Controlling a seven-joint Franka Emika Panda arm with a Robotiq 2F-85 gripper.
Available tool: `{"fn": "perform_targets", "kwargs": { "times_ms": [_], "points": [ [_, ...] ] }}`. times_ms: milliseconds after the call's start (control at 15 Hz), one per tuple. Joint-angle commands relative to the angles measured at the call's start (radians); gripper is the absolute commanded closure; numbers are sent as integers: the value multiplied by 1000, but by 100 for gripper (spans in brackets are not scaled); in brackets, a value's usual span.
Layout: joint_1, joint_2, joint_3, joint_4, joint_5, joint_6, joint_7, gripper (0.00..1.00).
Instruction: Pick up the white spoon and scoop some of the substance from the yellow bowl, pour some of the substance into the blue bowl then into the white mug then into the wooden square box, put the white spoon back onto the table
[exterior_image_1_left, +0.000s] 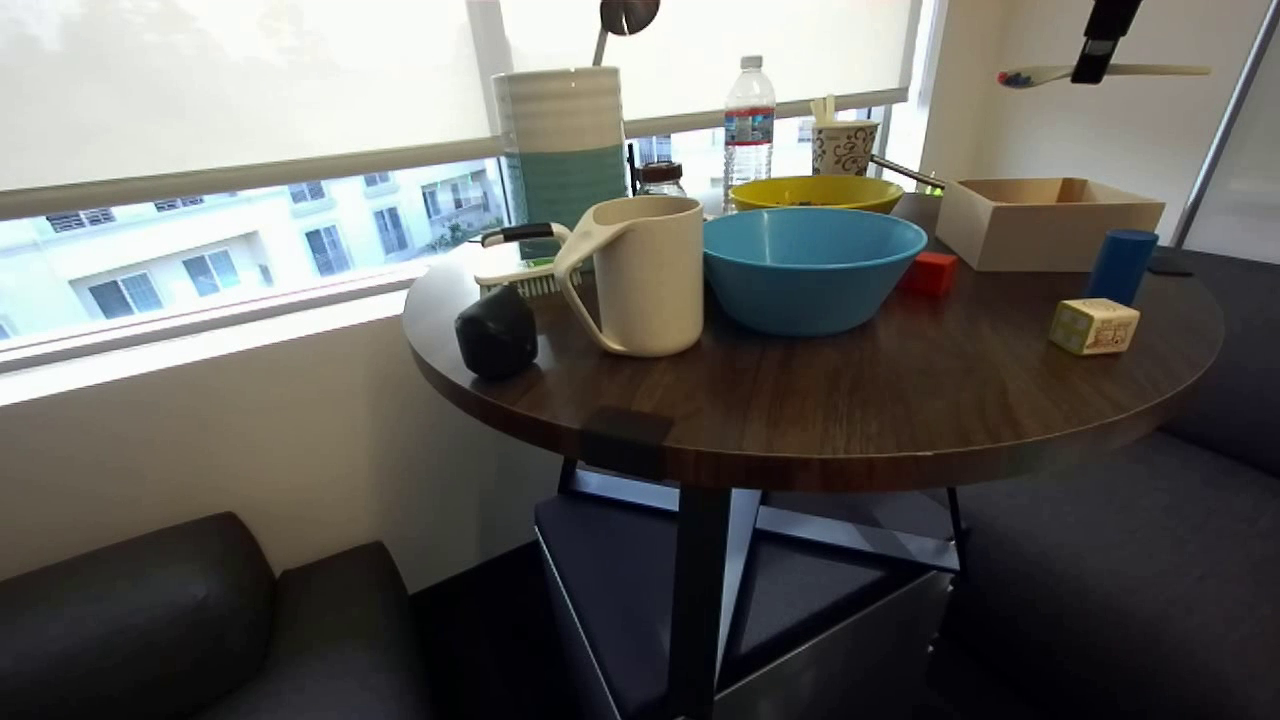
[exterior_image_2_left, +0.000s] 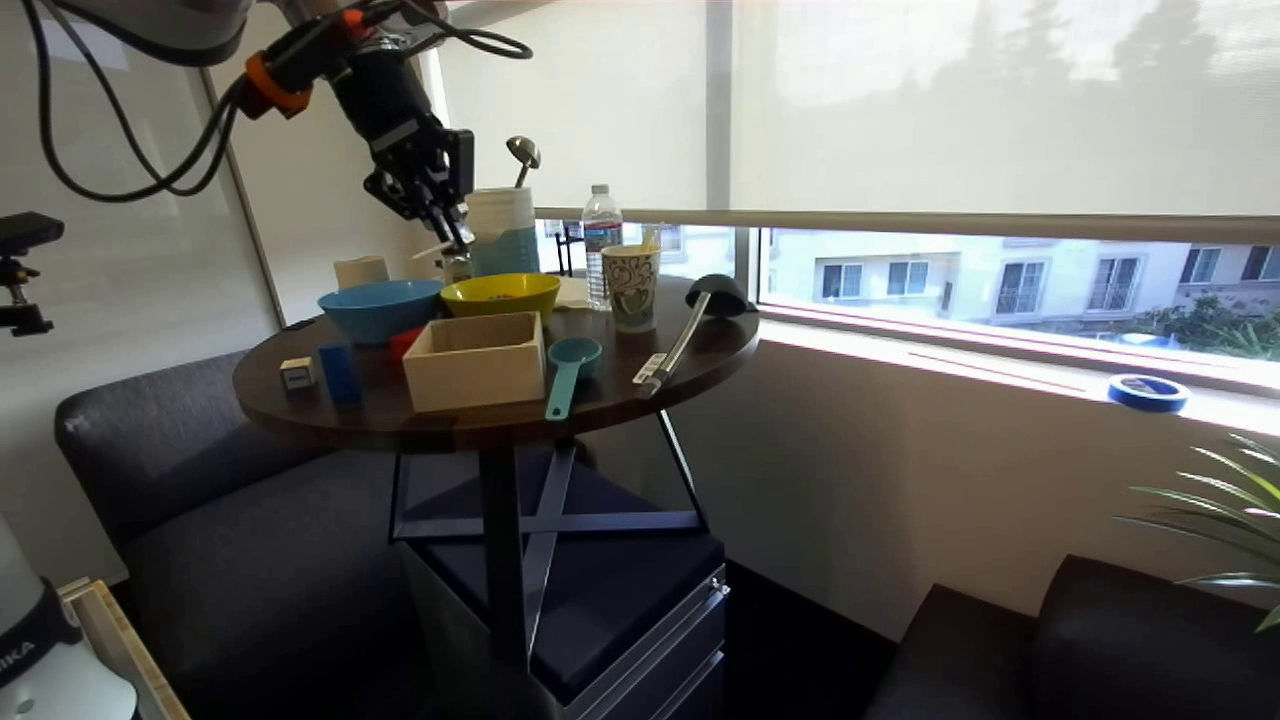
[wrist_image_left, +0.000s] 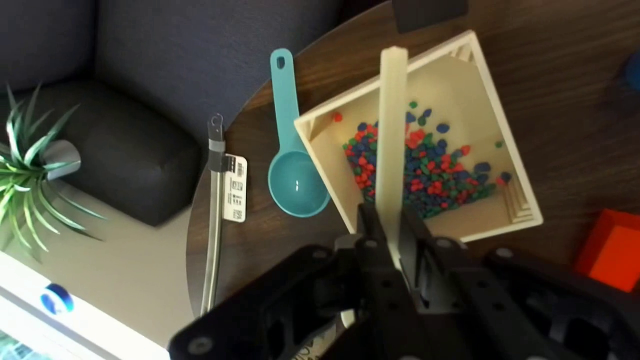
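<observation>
Wooden square box (exterior_image_1_left: 1040, 238): 1, landmark; pale, low, open-topped, on the dark round table (exterior_image_1_left: 800, 400); contents, loose bits (wrist_image_left: 434, 188) in 3 colours: red, blue, green.
Gripper (exterior_image_1_left: 1092, 72): 1, black; fingers clamped on the white spoon (exterior_image_1_left: 1160, 70).
White spoon: 1, held well above the level of the box; handle passes in front of the box in the wrist view; red and blue at its bowl end.
Blue bowl (exterior_image_1_left: 815, 290): 1, near the box; 1 red block (exterior_image_1_left: 932, 272) between.
Yellow bowl (exterior_image_2_left: 540, 300): 1, just behind the box in an exterior view; coloured specks inside.
White mug (exterior_image_1_left: 655, 280): 1, upright, farther from the box than the blue bowl.
Blue cylinder (exterior_image_1_left: 1122, 268): 1, upright, near the box.
Patterned cube (exterior_image_1_left: 1095, 327): 1, farther from the box than the cylinder.
Teal scoop (wrist_image_left: 298, 183): 1, just beside the box; contact cannot be told.
</observation>
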Motion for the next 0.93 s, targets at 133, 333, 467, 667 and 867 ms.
{"fn": "perform_targets", "kwargs": {
  "times_ms": [133, 333, 467, 667, 867],
  "points": [
    [-48, 19, 20, -5, -45, -89, 39, 97],
    [-43, 20, 33, -11, -91, -153, 30, 97],
    [-35, 19, 50, -18, -132, -183, 29, 97],
    [-18, 14, 80, -33, -196, -200, 27, 97],
    [-4, 12, 102, -48, -272, -184, 27, 97]
  ]
}}
